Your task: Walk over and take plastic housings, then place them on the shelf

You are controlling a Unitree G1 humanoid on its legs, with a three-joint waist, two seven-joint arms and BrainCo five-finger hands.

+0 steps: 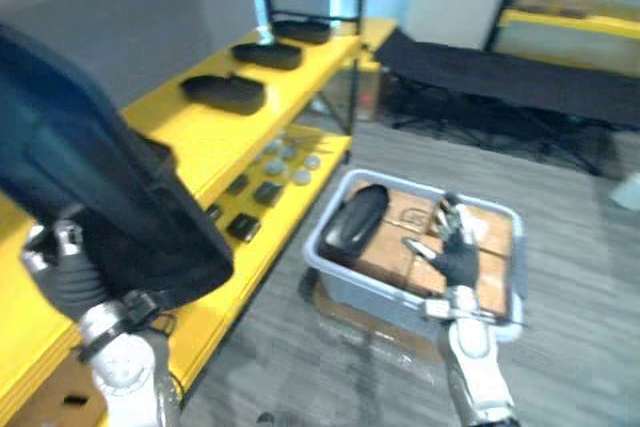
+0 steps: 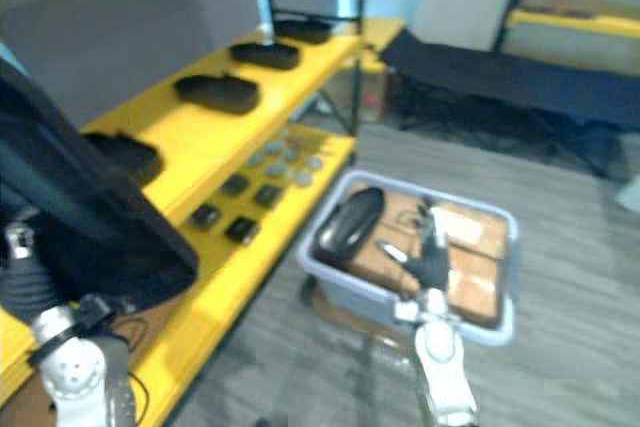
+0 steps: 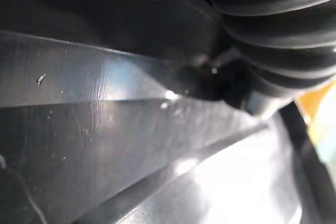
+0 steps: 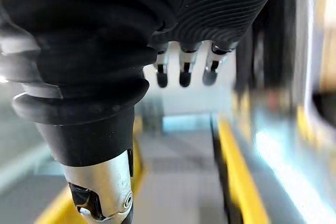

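Left eye view, nearest at eight o'clock: my left hand [image 1: 62, 282] is holding up a large black plastic housing [image 1: 100, 187]. At five o'clock my right hand [image 1: 455, 252] hovers relaxed and spread over a grey bin [image 1: 365, 295], where another housing [image 1: 355, 219] lies on cardboard [image 1: 395, 247]. Farther, toward eleven o'clock, four housings [image 1: 225, 94] sit on the yellow shelf [image 1: 190, 132].

Left hand [image 1: 62, 285] mostly visible in front of black housing [image 1: 100, 187]; housing cut off by left edge.
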